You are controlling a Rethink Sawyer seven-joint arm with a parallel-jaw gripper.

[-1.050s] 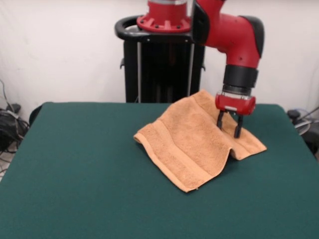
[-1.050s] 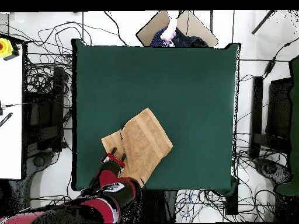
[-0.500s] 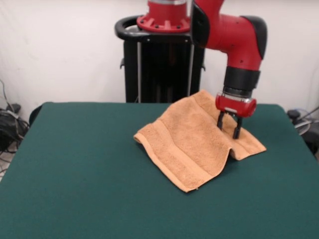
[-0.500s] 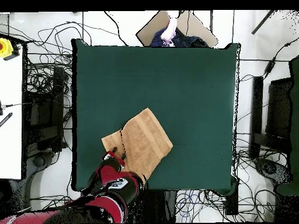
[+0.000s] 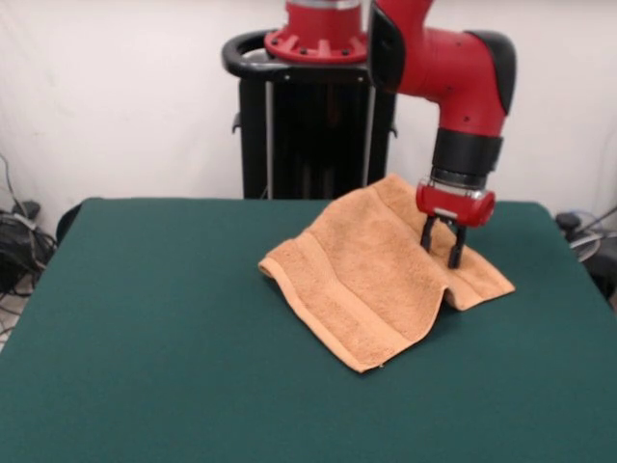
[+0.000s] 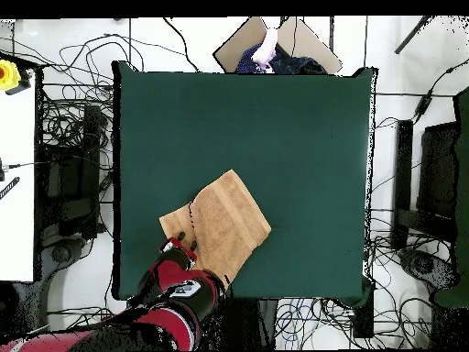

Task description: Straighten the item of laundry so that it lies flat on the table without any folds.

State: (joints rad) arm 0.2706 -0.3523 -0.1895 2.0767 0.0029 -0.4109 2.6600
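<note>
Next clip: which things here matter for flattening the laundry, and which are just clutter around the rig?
Job:
towel, humped with a fold near one edge
table
gripper, open, tips over the towel's fold

Lying about:
cables on the floor
yellow button on the side bench
cardboard beyond the table

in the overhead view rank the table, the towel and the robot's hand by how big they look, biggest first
1. table, by far the largest.
2. towel.
3. hand, smallest, though it sits nearer the camera, so it may look bigger than it is.
</note>
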